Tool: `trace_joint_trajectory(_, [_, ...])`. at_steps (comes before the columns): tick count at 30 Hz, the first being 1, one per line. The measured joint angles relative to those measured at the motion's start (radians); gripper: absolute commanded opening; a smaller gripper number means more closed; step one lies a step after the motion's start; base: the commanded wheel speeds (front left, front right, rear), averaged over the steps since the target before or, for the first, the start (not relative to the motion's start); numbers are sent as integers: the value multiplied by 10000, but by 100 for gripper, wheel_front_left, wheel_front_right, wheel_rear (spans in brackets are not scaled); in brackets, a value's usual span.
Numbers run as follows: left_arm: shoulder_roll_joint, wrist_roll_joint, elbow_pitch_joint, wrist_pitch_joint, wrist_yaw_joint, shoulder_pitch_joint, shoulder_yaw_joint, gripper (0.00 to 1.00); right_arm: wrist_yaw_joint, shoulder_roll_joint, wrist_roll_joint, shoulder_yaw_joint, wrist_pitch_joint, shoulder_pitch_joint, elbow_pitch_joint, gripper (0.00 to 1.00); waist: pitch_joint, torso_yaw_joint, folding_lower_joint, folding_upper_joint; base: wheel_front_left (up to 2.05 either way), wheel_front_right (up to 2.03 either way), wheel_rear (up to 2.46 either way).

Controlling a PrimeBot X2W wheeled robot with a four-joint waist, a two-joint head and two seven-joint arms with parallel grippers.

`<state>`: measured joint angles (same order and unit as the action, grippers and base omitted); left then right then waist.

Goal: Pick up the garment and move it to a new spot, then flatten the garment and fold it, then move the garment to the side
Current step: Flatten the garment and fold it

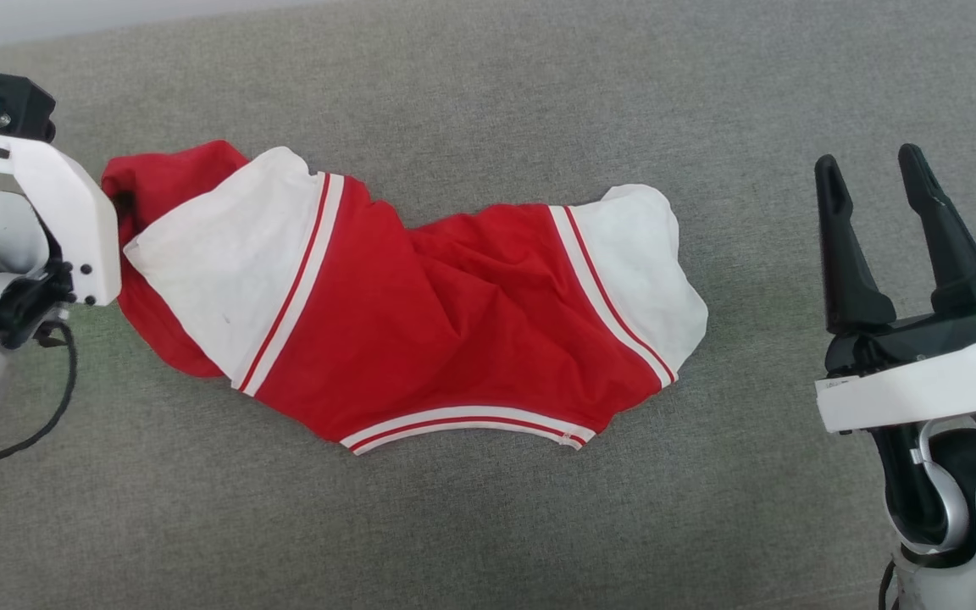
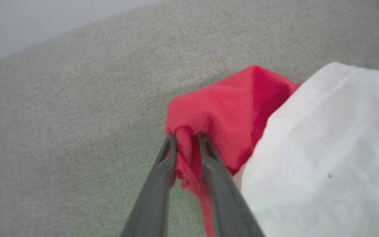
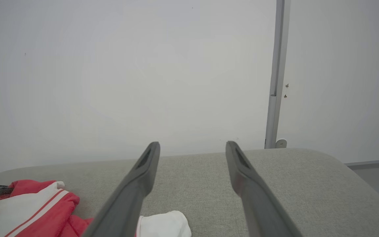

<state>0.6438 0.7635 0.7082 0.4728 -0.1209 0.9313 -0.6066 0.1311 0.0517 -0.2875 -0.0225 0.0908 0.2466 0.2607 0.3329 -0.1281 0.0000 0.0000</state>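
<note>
Pinching garment's [image 1: 454, 322] red corner with down-angled left gripper [image 2: 184, 138] near bench's [image 1: 488, 85] left edge, holding right gripper [image 1: 869, 161] level, spread wide, empty

Head view overhead, left wrist close, right wrist low, garment [image 1: 454, 339] shared

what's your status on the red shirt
Left gripper shut on bunched corner of bright red thin-fabric shirt. Right gripper open, off to its right. Shirt rumpled on grey fabric surface, nothing blocking.

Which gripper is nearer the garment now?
Left. The left gripper pinches a red fold of the garment at its left end; the right gripper hangs open, beyond its right edge.
</note>
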Motion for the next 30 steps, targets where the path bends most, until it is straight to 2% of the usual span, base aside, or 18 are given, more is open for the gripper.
trace_joint_trajectory(3, [-247, 337, 495, 157, -23, 167, 4, 100, 0, -2, -2, 21, -6, 3, -75, 100, -67, 8, 0, 0, 0, 0, 0])
trace_joint_trajectory(7, [-349, 750, 867, 922, -31, 401, 71, 100, 0, -2, 86, -94, -2, -3, -52, 100, -191, 111, 0, 0, 0, 0, 0])
trace_joint_trajectory(12, [-353, 1053, 656, 2002, 84, 782, 82, 100, 0, -2, 167, -299, 46, -71, 52, 100, -391, 325, 0, 0, 0, 0, 0])
trace_joint_trajectory(16, [-349, 1216, -36, 2970, 395, 910, 25, 100, 0, -2, 215, -412, 79, -113, 153, 100, -526, 484, 0, 0, 0, 0, 0])
trace_joint_trajectory(21, [-466, 1519, -1179, 4084, 1016, 814, -132, 100, 0, -2, 219, -433, 121, -118, 240, 100, -560, 593, 0, 1, 0, 0, 0])
trace_joint_trajectory(24, [-412, 1503, -1808, 4431, 1241, 504, -307, 100, 0, 0, 205, -385, 144, -108, 244, 100, -496, 571, 1, 0, 0, 0, 0])
trace_joint_trajectory(26, [-184, 1492, -2163, 4633, 1404, 207, -397, 100, 0, 0, 173, -301, 140, -76, 242, 100, -415, 486, 0, 0, 0, 0, 0])
trace_joint_trajectory(30, [-6, 1463, -2431, 4832, 1578, -117, -502, 100, 0, -2, 155, -244, 86, -55, 224, 100, -306, 371, 0, 0, 0, 0, 0])
